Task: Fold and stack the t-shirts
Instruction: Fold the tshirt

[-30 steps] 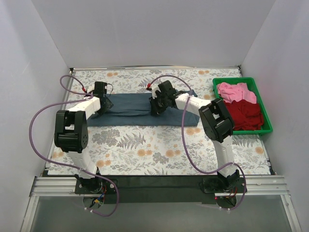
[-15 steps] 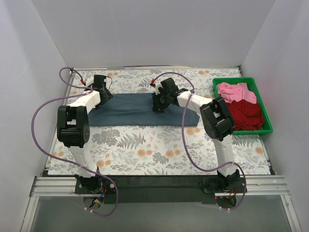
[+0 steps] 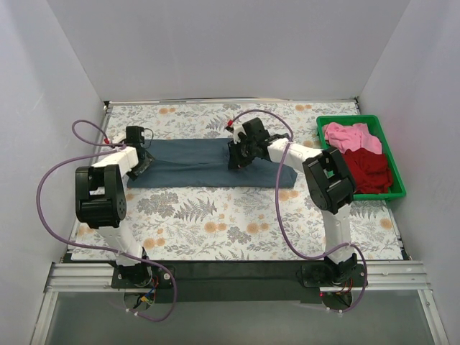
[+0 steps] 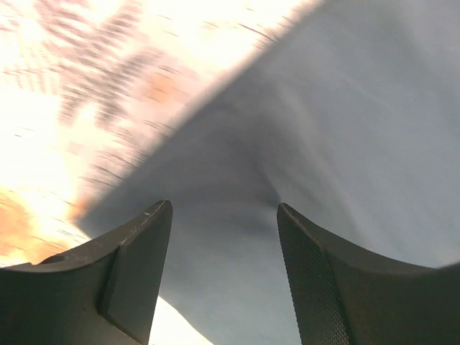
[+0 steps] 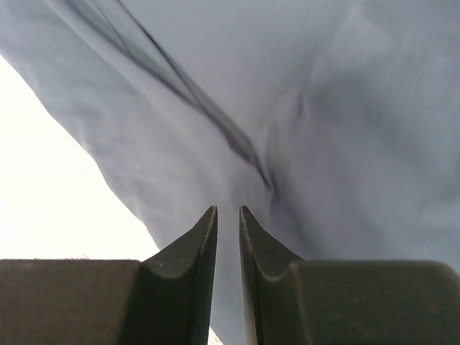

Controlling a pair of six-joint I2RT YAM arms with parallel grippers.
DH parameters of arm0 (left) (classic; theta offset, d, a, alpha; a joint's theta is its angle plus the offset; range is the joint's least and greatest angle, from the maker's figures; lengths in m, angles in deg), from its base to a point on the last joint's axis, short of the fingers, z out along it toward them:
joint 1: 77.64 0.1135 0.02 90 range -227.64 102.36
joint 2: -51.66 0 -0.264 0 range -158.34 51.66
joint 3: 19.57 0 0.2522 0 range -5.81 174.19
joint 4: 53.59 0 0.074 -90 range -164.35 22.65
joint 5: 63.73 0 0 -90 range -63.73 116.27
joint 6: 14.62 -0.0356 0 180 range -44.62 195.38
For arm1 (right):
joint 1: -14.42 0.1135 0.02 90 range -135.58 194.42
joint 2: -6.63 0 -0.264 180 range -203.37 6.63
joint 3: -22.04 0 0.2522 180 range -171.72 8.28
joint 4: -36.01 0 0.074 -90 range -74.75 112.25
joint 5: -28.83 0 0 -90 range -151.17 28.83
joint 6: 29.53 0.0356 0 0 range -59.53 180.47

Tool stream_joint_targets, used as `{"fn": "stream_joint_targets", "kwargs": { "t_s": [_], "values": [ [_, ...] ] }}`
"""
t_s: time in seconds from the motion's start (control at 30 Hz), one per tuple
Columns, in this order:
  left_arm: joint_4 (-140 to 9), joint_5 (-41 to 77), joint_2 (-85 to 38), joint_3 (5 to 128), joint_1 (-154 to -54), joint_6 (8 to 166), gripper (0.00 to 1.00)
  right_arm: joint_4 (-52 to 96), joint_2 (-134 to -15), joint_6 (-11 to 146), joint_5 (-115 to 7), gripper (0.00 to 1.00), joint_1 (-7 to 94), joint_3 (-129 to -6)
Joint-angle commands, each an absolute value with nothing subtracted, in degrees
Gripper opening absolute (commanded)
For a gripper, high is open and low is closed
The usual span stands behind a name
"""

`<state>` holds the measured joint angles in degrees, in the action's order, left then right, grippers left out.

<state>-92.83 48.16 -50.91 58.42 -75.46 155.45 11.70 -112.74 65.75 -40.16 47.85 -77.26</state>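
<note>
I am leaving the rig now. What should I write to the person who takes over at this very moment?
Left gripper: open, over the left end of the blue shirt, holding nothing.
Right gripper: nearly shut, over the blue shirt near its middle, holding nothing.
Done: blue shirt lies on the table as a long strip, partly folded.
Pink shirt and red shirt lie crumpled in the bin.
To do: finish the blue shirt, then fold and stack the other two.
</note>
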Motion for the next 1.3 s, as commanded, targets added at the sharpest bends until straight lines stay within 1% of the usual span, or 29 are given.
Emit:
{"fn": "stream_joint_targets", "kwargs": {
  "t_s": [0.0, 0.2, 0.33, 0.43, 0.53, 0.6, 0.63, 0.7, 0.73, 0.8, 0.83, 0.97, 1.13, 1.27],
  "values": [
    [-92.8, 48.2, -50.2, 57.4, -71.8, 157.3, 0.56, 12.2, -109.3, 67.8, -41.8, 0.22, 46.0, -73.3],
    [-93.7, 46.2, -48.0, 52.3, -68.0, 160.4, 0.52, 12.6, -103.4, 71.7, -48.2, 0.22, 41.2, -64.4],
    [-93.3, 44.9, -45.2, 47.5, -65.7, 161.7, 0.5, 13.5, -98.1, 75.9, -52.6, 0.22, 34.1, -54.5],
    [-93.9, 43.9, -44.6, 45.3, -64.9, 161.6, 0.49, 13.8, -96.0, 77.4, -52.8, 0.22, 29.5, -51.0],
    [-94.9, 41.6, -41.8, 44.7, -65.0, 161.4, 0.5, 12.6, -93.3, 77.3, -53.3, 0.24, 28.4, -50.1],
    [-95.2, 41.3, -37.5, 43.8, -65.0, 161.2, 0.55, 11.5, -89.7, 77.3, -53.9, 0.25, 28.4, -49.7],
    [-95.4, 41.2, -35.6, 43.5, -65.0, 161.0, 0.56, 11.2, -87.3, 77.7, -54.2, 0.31, 28.3, -49.5],
    [-95.7, 41.0, -31.3, 42.8, -65.0, 160.8, 0.59, 9.8, -84.9, 78.7, -57.0, 0.37, 28.2, -48.4],
    [-95.7, 41.1, -30.2, 41.7, -65.0, 160.7, 0.63, 9.5, -82.9, 79.3, -57.7, 0.45, 27.9, -47.7],
    [-95.4, 41.7, -28.6, 40.3, -65.0, 160.6, 0.67, 8.7, -81.4, 81.4, -58.4, 0.51, 27.1, -45.4],
    [-95.5, 41.9, -28.1, 39.4, -65.0, 160.3, 0.75, 8.4, -80.6, 82.2, -58.0, 0.54, 25.9, -44.6],
    [-95.5, 41.7, -28.8, 38.3, -65.0, 160.0, 0.9, 8.0, -79.3, 85.3, -54.8, 0.56, 24.5, -41.4],
    [-94.6, 41.8, -31.2, 39.2, -65.0, 159.1, 0.9, 11.0, -81.0, 86.9, -51.6, 0.55, 24.0, -39.8],
    [-94.3, 41.1, -34.0, 40.5, -65.1, 158.6, 0.88, 13.7, -82.6, 88.9, -48.7, 0.53, 24.0, -39.1]
  ]
}}
